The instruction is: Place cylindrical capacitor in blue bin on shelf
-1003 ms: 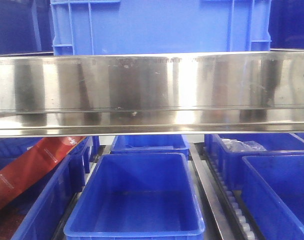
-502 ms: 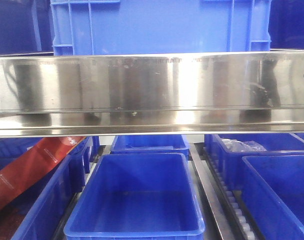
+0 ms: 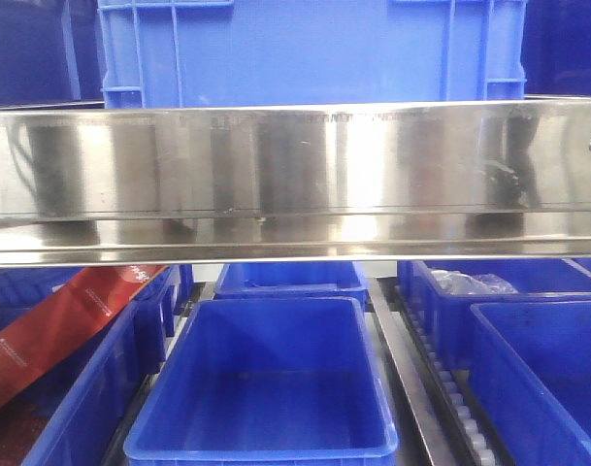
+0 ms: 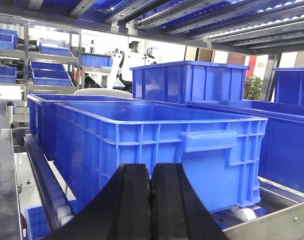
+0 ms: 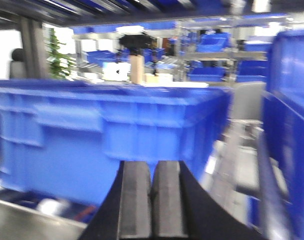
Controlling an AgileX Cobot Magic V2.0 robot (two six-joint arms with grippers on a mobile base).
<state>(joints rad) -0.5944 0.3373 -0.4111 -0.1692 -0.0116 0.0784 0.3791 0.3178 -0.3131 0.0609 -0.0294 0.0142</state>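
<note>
Cylindrical capacitor: not seen in any view, so its place cannot be told. Nothing shows between either pair of jaws.

Left gripper (image 4: 152, 192): jaws pressed together, black pads meeting along a thin seam. Straight ahead of the jaws, near, a long blue bin (image 4: 156, 150) with ribbed walls and a handle lip at its end, sitting on grey roller rails (image 4: 47, 175). Beyond it, a taller blue crate (image 4: 189, 82). To the right of the jaws, another blue bin wall (image 4: 286, 140).

Right gripper (image 5: 152, 200): jaws likewise closed, pads touching. View blurred. Ahead and to the left of the jaws, a large blue crate (image 5: 107, 135); to the right, a second blue bin edge (image 5: 286, 115).

Front view: the shelf (image 3: 295, 175), with its wide scratched steel beam, crosses the frame. Above it, a big blue crate (image 3: 305, 49). Below it, an open blue bin (image 3: 266, 388), empty as far as visible; beside that on the left, a bin holding a red packet (image 3: 62, 330).
</note>
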